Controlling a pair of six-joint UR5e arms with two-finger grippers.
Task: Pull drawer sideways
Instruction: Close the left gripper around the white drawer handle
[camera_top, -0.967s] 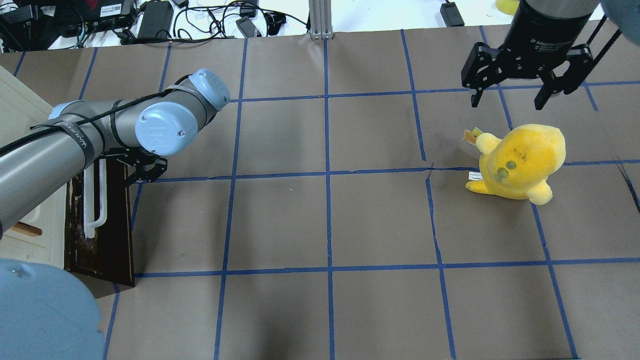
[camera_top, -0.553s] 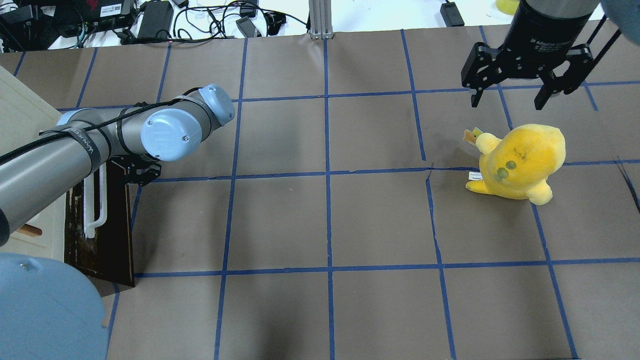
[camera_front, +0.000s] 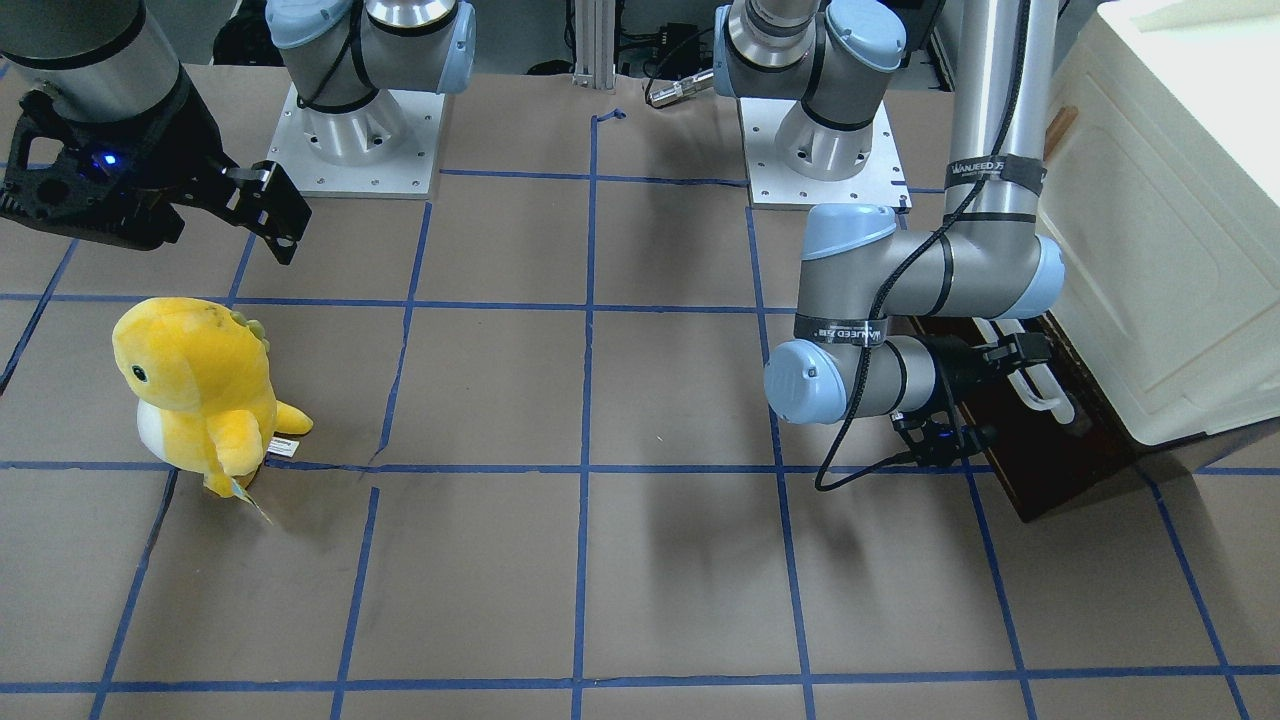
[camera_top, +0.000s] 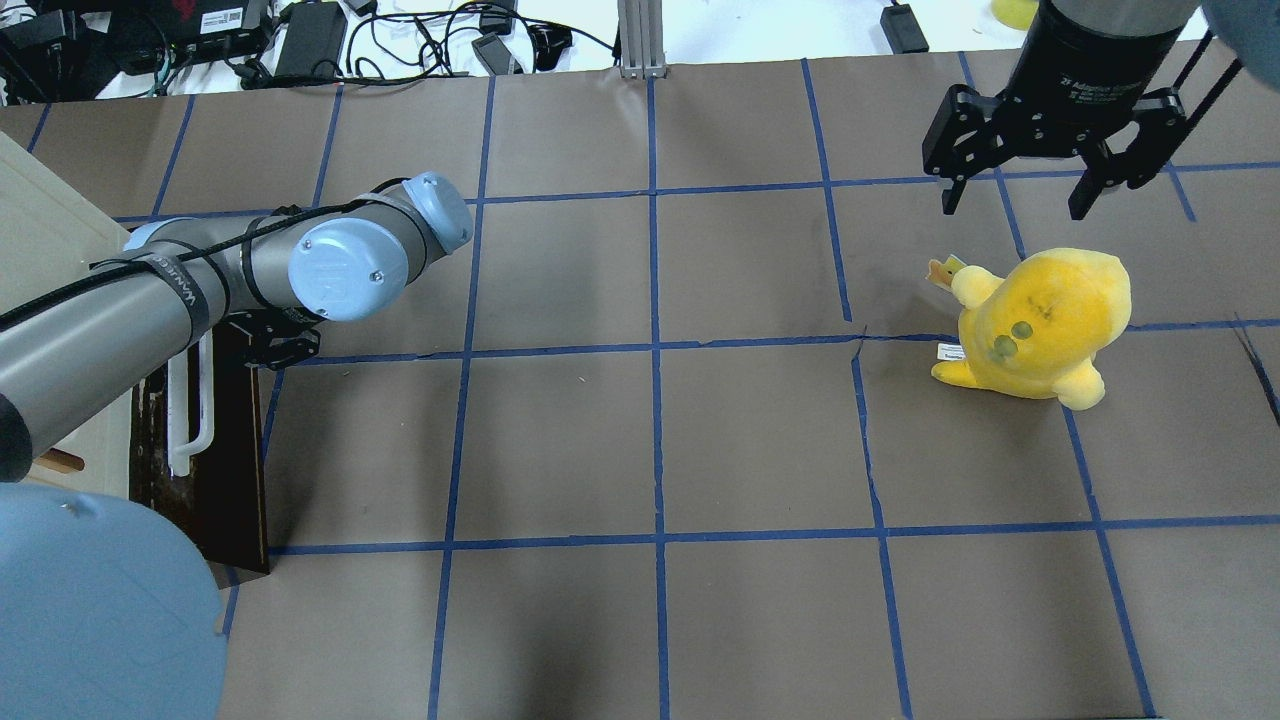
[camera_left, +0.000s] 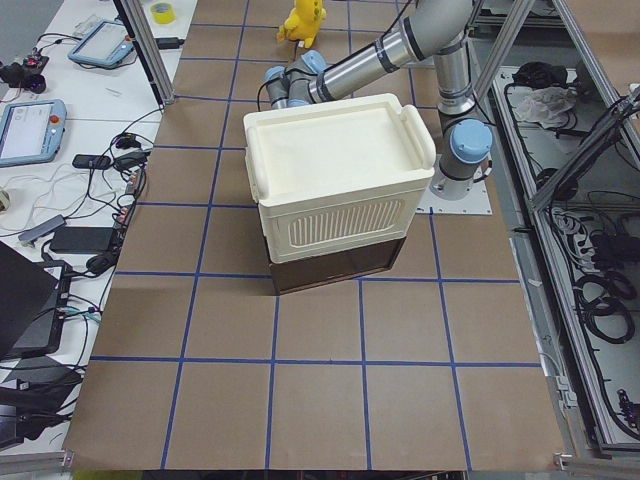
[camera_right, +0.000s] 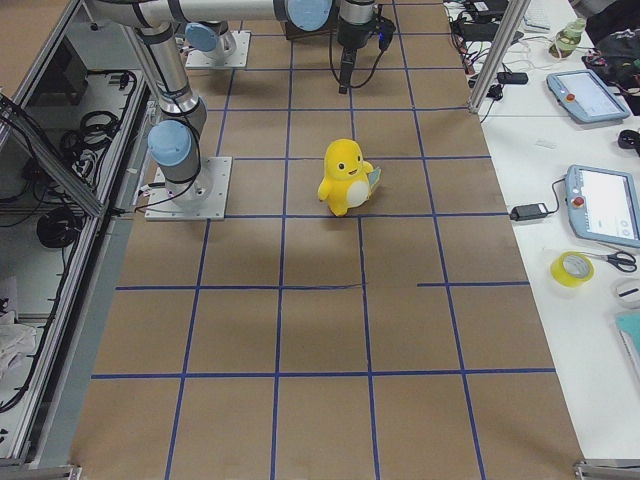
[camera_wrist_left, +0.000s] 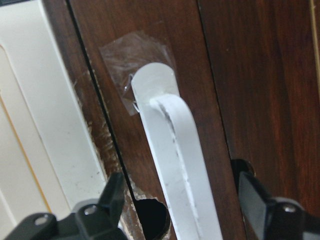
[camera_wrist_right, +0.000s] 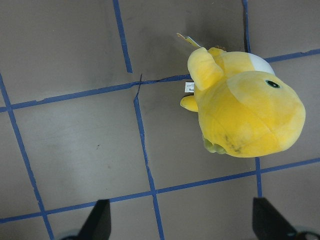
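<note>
The drawer (camera_top: 225, 470) has a dark brown wooden front and a long white bar handle (camera_top: 190, 415). It sits low under the cream-white cabinet (camera_top: 40, 230) at the table's left edge. My left gripper (camera_top: 287, 343) is at the handle's far end. In the left wrist view the gripper (camera_wrist_left: 182, 212) is open, with its fingers (camera_wrist_left: 112, 200) on either side of the white handle (camera_wrist_left: 175, 165), not closed on it. The front view shows the same drawer (camera_front: 1050, 460). My right gripper (camera_top: 1015, 205) is open and empty, hovering at the far right.
A yellow plush toy (camera_top: 1040, 320) stands on the table's right side, below the right gripper, and shows in the right wrist view (camera_wrist_right: 245, 110). The brown tabletop (camera_top: 650, 450) carries a blue tape grid. Cables and power bricks (camera_top: 310, 40) lie beyond the far edge.
My left arm's elbow and wrist have swung slightly right and lower over the handle's far end. The drawer, the plush toy and the right arm have not moved.
</note>
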